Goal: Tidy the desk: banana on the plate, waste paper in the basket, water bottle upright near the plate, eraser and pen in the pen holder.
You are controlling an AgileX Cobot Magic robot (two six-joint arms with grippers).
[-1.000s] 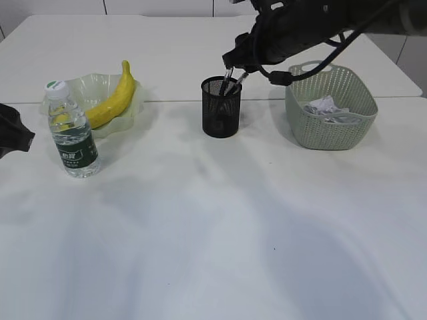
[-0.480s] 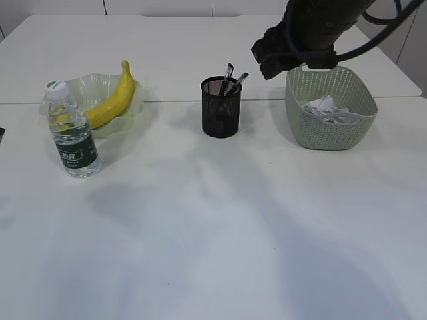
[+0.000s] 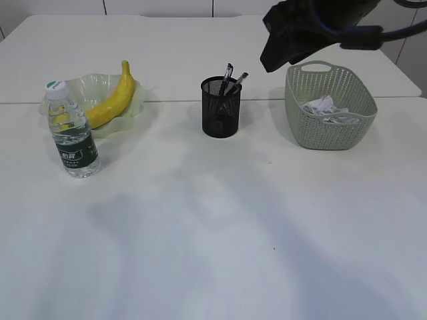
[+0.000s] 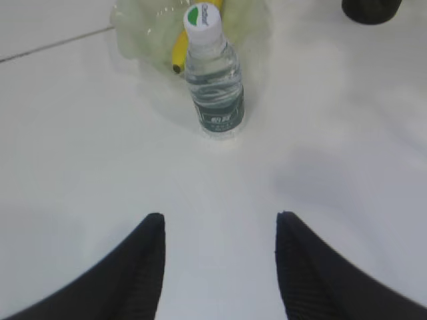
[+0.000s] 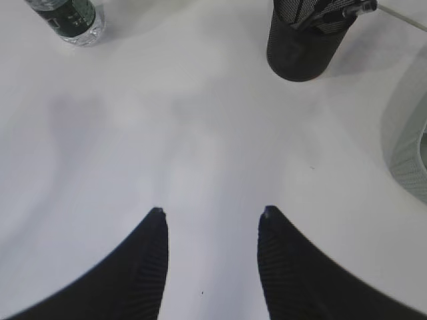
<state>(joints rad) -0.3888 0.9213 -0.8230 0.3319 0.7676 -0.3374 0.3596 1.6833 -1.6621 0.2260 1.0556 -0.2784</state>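
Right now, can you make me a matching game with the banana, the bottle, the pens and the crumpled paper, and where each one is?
Things:
1. banana
2. water bottle
3. pens
4. waste paper

Places:
A. inside the green basket
B. standing upright on the table, in front of the plate
C. sticking out of the black mesh pen holder
D. lying on the pale green plate

Right pairs: 1-D, 2-B, 3-C, 4-A
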